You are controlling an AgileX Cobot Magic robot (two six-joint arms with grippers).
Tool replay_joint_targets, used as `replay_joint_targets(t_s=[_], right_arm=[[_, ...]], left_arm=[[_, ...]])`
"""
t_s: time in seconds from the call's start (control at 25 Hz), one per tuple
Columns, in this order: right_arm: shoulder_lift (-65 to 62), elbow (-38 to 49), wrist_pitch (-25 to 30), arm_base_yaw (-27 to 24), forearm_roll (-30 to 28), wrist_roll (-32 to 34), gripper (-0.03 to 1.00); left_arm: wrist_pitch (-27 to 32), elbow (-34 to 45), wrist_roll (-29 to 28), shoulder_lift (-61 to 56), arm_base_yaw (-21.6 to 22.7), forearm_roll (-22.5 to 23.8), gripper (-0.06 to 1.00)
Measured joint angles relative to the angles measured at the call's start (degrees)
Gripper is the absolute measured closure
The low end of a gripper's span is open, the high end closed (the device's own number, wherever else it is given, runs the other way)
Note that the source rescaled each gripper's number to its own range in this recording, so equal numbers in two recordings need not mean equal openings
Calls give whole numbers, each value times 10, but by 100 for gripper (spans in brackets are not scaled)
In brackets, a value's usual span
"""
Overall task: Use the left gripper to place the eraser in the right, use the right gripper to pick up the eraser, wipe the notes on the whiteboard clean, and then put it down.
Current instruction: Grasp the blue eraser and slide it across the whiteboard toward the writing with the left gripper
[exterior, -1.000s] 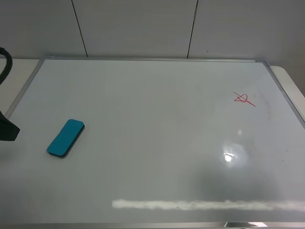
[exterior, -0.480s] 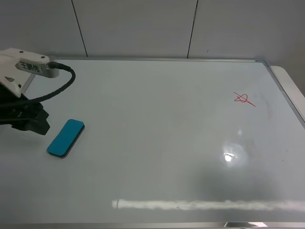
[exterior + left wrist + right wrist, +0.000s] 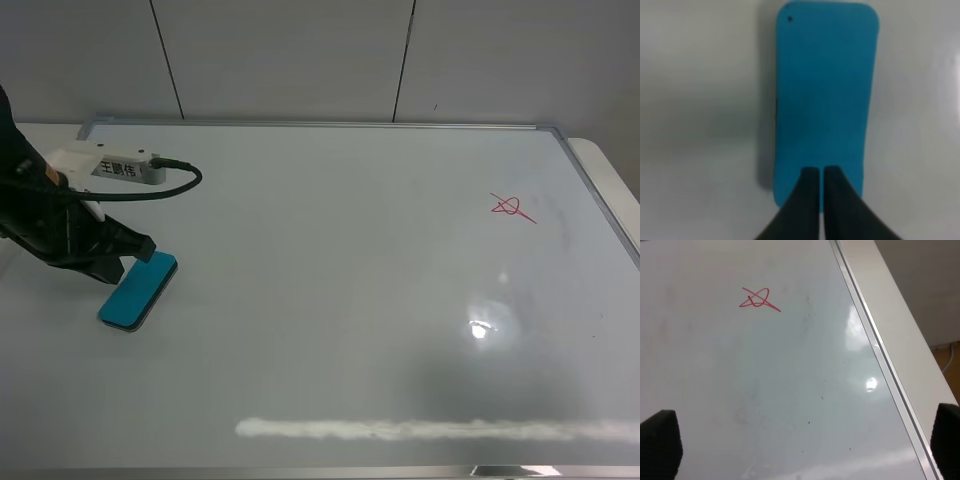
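The eraser (image 3: 138, 291) lies flat on the whiteboard (image 3: 330, 300) out toward its 9 o'clock side, blue face up, well apart from the red notes (image 3: 512, 208) over at about 2 o'clock. The left claw (image 3: 128, 262) is pinched right down, its two tips together with nothing between them, and it sits over the far end of the eraser. From the wrist view the left claw (image 3: 821, 172) overlaps that end of the blue block (image 3: 826, 90); whether the tips press on it or hover just above, I cannot tell. The right claw (image 3: 802, 440) stands wide, its tips apart at the edges of its own view, holding nothing, with the notes (image 3: 759, 299) ahead of it.

What worries me: closed tips can only shove, not grip. The contact is at one end, and although it looks near the midline from the wrist view, any push across the block's length would spin it rather than send it straight; the board is glossy, so it may skate askew or the tips may ride up over the rounded end and slip off. Pressing down too hard would pin the felt and stall it. The run toward the right is long, so a small skew would grow.

The eraser's long axis runs from about 1 o'clock to 7 o'clock in the high view; the 1 o'clock end is the one under the claw.
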Motion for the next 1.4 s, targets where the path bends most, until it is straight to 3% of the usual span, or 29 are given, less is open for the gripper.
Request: replay_joint_targets(t_s=[0.32,0.76,1.08,1.4], right_arm=[[0,0,0,0,0,0,-3],[0,0,0,0,0,0,-3],[0,0,0,0,0,0,-3],[0,0,0,0,0,0,-3]], left_arm=[[-67,-1,0,86,0,1,94],[-69,-15,-8,128,-11,-7,94],[-184,-20,-86,147,-83,-202,94],[-202,-49,-140,178,-162,-289,94]])
